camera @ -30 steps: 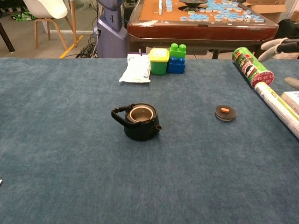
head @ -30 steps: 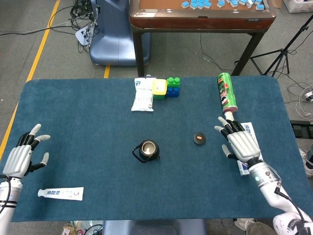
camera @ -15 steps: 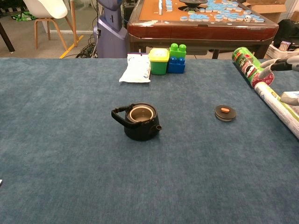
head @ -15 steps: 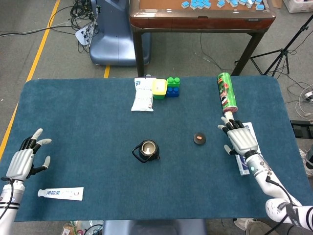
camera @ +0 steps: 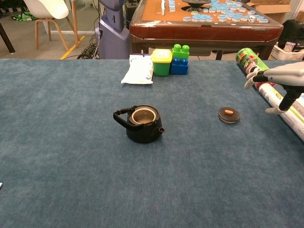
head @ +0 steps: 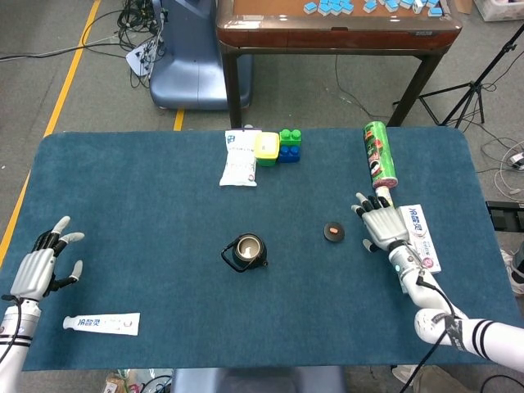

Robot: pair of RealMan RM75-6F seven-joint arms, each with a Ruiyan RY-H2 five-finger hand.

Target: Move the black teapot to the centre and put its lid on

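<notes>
The black teapot stands uncovered near the middle of the blue table, its handle pointing left. Its round black lid with an orange knob lies flat on the cloth to the right of the pot. My right hand hovers open just right of the lid, fingers spread and holding nothing. Far to the left, by the table's left edge, my left hand is open and empty; the chest view does not show it.
A green chip can and a flat box lie by the right hand. A white packet, a yellow-lidded cup and green-blue blocks sit at the back. A toothpaste tube lies front left.
My right hand has moved left and lower, closing in on the lid. My left hand dropped a little toward the front edge. Teapot and lid have not moved.
</notes>
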